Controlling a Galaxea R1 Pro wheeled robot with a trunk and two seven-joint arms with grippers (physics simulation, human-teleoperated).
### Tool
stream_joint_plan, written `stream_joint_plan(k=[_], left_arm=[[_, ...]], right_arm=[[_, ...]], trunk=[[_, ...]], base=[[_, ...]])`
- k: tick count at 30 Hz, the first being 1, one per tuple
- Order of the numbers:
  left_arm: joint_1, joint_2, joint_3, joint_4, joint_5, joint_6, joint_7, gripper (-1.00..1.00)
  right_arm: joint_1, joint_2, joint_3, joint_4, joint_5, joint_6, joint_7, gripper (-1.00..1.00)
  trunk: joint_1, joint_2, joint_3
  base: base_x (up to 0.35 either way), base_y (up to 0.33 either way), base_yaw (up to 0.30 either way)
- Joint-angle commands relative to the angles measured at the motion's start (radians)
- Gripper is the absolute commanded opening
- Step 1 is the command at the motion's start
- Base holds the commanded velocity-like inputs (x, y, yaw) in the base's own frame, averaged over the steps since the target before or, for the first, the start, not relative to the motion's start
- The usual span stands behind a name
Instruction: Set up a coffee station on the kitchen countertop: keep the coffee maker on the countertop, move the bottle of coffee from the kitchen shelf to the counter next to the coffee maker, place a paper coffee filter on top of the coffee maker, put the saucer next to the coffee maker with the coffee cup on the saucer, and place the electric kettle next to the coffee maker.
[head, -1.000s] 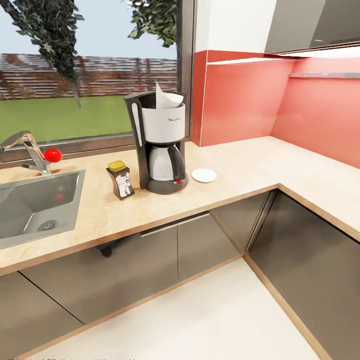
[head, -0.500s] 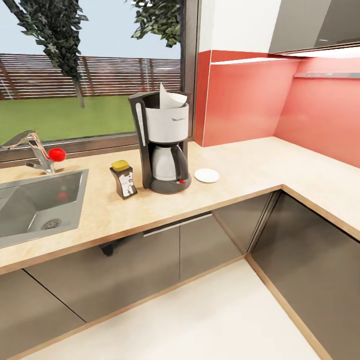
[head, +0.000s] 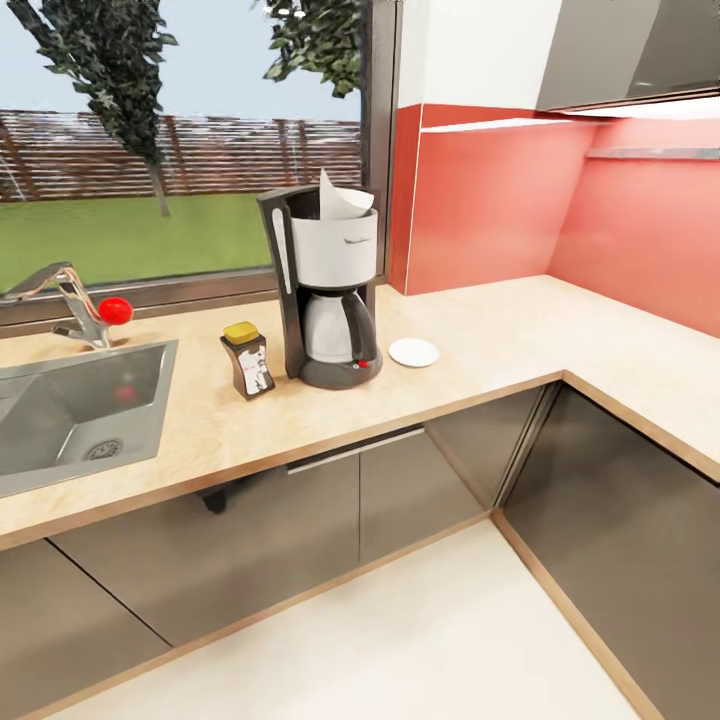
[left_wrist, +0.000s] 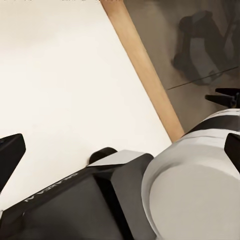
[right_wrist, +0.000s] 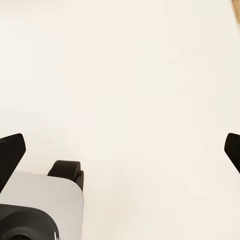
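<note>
The black coffee maker (head: 325, 290) stands on the pale kitchen countertop (head: 480, 330) in front of the window, with the white paper coffee filter (head: 345, 197) sticking up out of its top. Just left of it is the bottle of coffee (head: 246, 360) with its yellow lid. The white saucer (head: 414, 352) lies bare on the counter right of the machine. The coffee cup and the electric kettle are out of view. My left gripper (left_wrist: 120, 155) hangs open above the floor beside the robot's base. My right gripper (right_wrist: 120, 152) is open over pale floor, nothing between its fingers.
A steel sink (head: 70, 410) with a faucet (head: 70, 300) and red knob sits at the counter's left. Glossy dark cabinets (head: 380, 490) run below the L-shaped top, which turns toward me at the right. A red backsplash (head: 500, 200) lines the wall.
The whole picture slid slightly right a second ago as the camera moved; it has held still since. Nothing on the counter has moved.
</note>
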Motion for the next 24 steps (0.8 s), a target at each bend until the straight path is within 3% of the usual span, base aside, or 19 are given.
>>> stream_joint_plan(k=[1, 24], left_arm=[[-0.001, 0.001, -0.008, 0.001, 0.008, -0.006, 0.001, 1.0], [-0.001, 0.001, -0.008, 0.002, 0.008, -0.006, 0.001, 1.0]], right_arm=[[0.0, 0.001, -0.008, 0.001, 0.005, -0.003, 0.009, 1.0], [0.0, 0.001, -0.008, 0.001, 0.005, -0.003, 0.009, 1.0]], trunk=[[0.0, 0.0, 0.001], [0.0, 0.0, 0.035]], base=[[0.0, 0.0, 0.0], [0.0, 0.001, 0.0]])
